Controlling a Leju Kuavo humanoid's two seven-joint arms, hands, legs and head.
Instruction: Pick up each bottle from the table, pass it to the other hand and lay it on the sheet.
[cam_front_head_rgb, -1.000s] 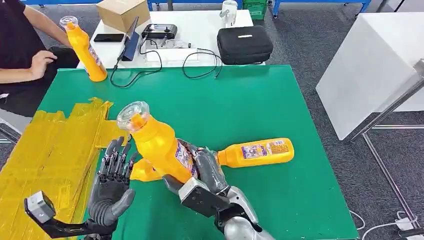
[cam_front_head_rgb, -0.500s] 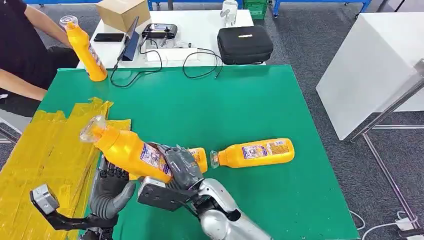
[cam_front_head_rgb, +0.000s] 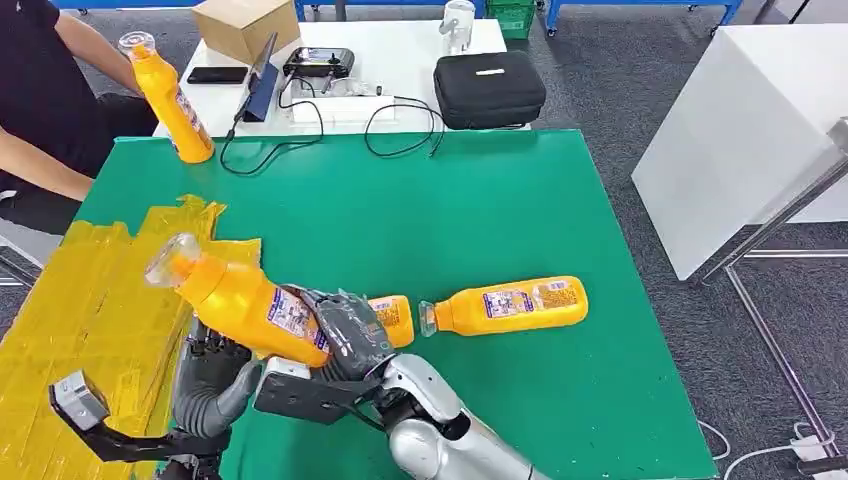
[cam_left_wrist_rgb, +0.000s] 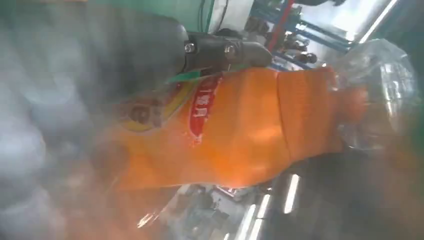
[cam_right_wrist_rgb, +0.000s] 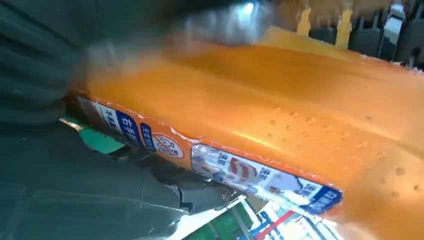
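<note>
The green table carries everything here, and the yellow sheet covers its corner on the robot's left. Over the table edge of that sheet the held bottle slants with its clear cap toward the sheet, the right hand wrapped around its lower body; the left hand sits under it, but whether those fingers have closed on it I cannot tell. Three more bottles wait on the table: two lying on their sides to the right of the held bottle, and one upright at the far edge beside a seated person's arm. I judge the bottle a stiff plastic body, probably full and fairly weighty, with a smooth, beaded surface in the right wrist view that may slip; the broad labelled middle looks the safest hold, not the thin clear cap. The label carries blue, red and white print, seemingly Chinese characters, too blurred to read.
</note>
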